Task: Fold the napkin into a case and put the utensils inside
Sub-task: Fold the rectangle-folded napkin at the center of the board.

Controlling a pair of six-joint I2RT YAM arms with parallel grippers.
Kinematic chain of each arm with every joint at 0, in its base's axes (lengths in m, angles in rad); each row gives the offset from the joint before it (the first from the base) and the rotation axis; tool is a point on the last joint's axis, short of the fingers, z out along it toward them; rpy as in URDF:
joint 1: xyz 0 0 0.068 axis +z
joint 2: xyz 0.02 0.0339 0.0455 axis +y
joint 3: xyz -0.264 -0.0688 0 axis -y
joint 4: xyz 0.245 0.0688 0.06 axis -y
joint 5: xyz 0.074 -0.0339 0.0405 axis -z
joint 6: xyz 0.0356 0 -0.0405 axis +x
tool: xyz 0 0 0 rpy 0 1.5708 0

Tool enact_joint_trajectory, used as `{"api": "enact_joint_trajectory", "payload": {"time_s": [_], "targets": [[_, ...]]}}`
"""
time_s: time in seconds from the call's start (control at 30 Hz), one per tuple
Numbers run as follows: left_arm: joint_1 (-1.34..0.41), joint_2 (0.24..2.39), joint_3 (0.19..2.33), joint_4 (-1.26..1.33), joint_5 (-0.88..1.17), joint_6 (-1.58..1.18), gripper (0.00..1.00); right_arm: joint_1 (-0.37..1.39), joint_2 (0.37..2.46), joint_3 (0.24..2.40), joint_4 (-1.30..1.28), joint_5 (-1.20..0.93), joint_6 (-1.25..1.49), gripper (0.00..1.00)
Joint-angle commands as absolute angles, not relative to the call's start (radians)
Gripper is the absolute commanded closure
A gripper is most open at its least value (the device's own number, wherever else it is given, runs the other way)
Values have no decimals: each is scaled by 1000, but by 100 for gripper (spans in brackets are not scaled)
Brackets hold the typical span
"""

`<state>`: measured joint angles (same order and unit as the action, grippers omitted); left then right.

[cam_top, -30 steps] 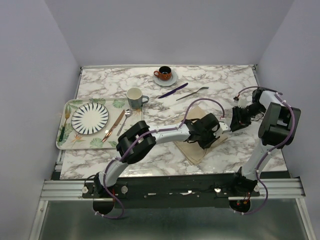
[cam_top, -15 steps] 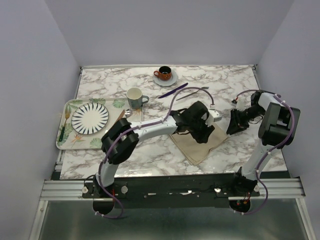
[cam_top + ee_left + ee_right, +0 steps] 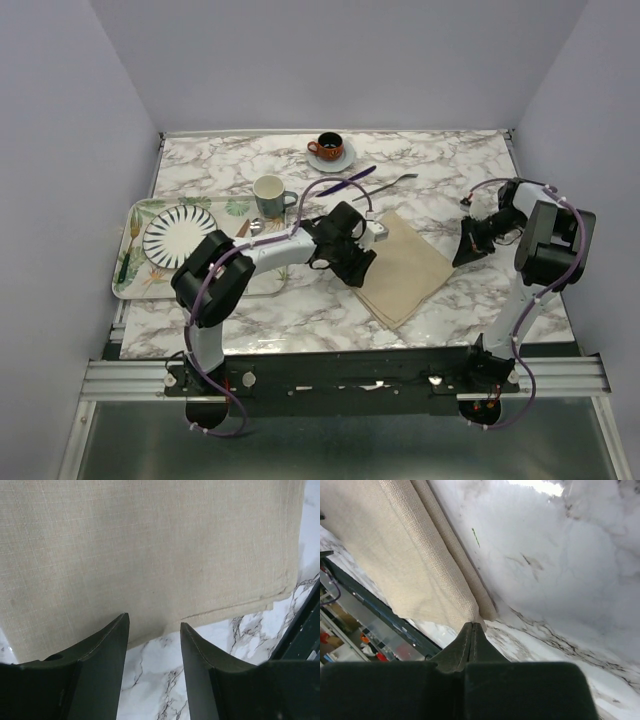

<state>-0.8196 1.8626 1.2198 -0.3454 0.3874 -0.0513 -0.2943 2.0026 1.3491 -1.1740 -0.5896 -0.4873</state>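
The beige napkin [image 3: 402, 268] lies folded flat on the marble in front of the arms. My left gripper [image 3: 358, 262] hovers at its left edge, open; in the left wrist view the left gripper [image 3: 152, 622] has bare marble between its fingers and the napkin [image 3: 150, 545] begins just past the tips. My right gripper [image 3: 463, 256] is shut, and in the right wrist view this gripper [image 3: 472, 626] has its tips against the corner of the napkin [image 3: 415, 565], with no cloth showing between them. The purple knife [image 3: 345, 181] and silver fork [image 3: 386, 186] lie behind the napkin.
A leaf-printed tray [image 3: 135, 278] at the left holds a striped plate [image 3: 180, 236], a copper knife [image 3: 228, 252] and a small spoon [image 3: 247, 243]. A grey-blue mug [image 3: 270, 192] stands on its back right corner. An orange cup on a saucer [image 3: 329, 148] sits at the back.
My left arm has drawn back leftward off the napkin to its left edge, and its jaws have opened. My right gripper has closed at the napkin's right corner.
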Motion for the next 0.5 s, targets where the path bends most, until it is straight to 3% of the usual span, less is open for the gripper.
{"api": "enact_joint_trajectory", "payload": {"time_s": [0.0,0.13,0.4,0.47], "targets": [[-750,1755,1190,-333,402,-11,45,-290,1985,1388,-1164,-609,-489,99],[-646,1712,1146,-302,451,-101,44,-290,2009,1359,-1151,-581,-491,99],[-543,1574,937,-54,531,-467,30,-288,1996,1304,-1134,-581,-489,99],[-526,1559,884,-22,534,-555,29,-288,1983,1284,-1131,-583,-489,94]]}}
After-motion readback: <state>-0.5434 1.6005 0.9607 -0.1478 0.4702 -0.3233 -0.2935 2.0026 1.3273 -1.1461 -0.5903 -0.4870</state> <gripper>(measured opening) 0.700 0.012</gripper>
